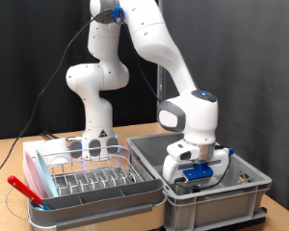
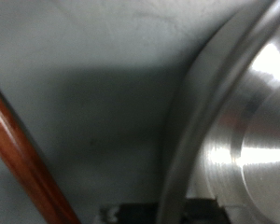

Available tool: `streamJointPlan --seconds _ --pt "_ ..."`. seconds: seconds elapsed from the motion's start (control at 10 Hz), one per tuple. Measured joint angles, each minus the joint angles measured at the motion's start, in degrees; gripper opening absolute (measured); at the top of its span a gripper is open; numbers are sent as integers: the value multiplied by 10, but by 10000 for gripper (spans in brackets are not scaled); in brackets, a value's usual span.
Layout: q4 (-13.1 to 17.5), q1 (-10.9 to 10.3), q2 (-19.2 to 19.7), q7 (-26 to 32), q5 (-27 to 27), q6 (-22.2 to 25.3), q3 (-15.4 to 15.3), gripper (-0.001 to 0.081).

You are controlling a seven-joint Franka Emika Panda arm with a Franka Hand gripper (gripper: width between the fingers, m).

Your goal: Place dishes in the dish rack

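Steel bowl showing glossy brushed metal, crate looking matt grey plastic, dish rack gleaming silvery wire, handle appearing polished reddish wood

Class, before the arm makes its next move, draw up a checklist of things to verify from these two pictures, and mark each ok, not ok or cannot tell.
1. Gripper is down inside the grey crate: ok.
2. Steel bowl lies right at the gripper: ok.
3. Bowl is between the fingers: cannot tell.
4. Jaws open or shut: cannot tell.
5. Dish rack sits beside the crate: ok.
6. Reddish-brown rod lies apart from the bowl: ok.
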State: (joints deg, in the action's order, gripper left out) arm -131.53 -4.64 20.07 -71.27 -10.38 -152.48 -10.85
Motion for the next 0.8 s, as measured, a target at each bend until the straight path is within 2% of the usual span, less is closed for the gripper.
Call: streamJointPlan --seconds 0.2,0.4,0.6,0.8 --pt "7 9 -1 30 40 20 -12 36" --pt "9 32 -10 90 105 24 -42 35" --pt "11 53 -36 148 168 26 -75 27" --pt "10 61 -69 184 211 26 -96 27"
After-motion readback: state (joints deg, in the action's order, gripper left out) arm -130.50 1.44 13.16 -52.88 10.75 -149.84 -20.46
